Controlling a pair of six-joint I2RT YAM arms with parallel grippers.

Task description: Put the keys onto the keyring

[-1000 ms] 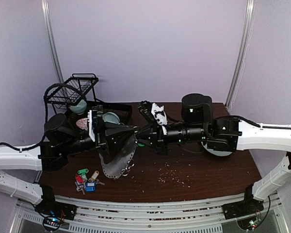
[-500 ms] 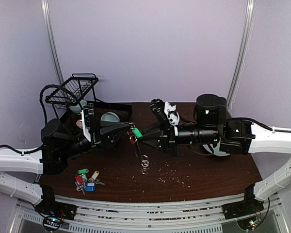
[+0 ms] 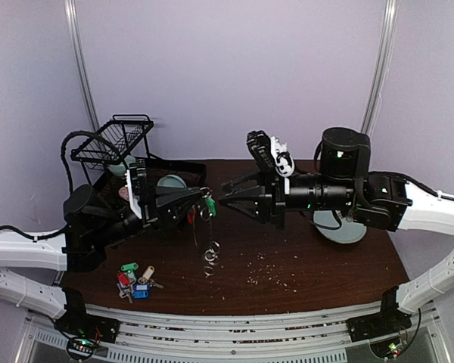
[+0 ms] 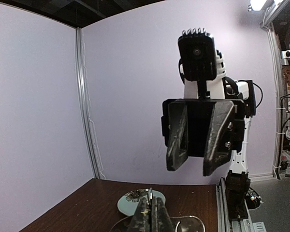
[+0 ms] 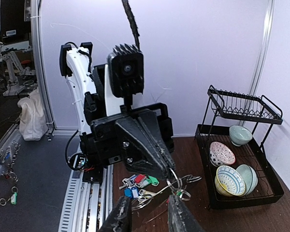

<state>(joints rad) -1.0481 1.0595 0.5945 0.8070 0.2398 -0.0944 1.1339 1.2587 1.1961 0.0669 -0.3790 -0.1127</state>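
Lilac walls are seen behind a dark brown counter (image 3: 310, 265). Above it the keyring (image 3: 209, 255) is held off the surface, hanging edge-on with small wire rings at its lower end. Its upper rim is clamped by the left pincer (image 3: 202, 193), the jaws pressed together on the thin metal. A green-tagged key (image 3: 209, 206) is seen hanging at the keyring's top, just beside that grip. The right pincer (image 3: 222, 193) is held level with the keyring's top, close on the right arm's side, with its jaws apart. The other keys (image 3: 136, 280) are heaped on the counter, nearer the arm bases than the keyring and toward the left arm. A pale green plate (image 3: 346, 231) lies well apart from the keyring, under the right arm.
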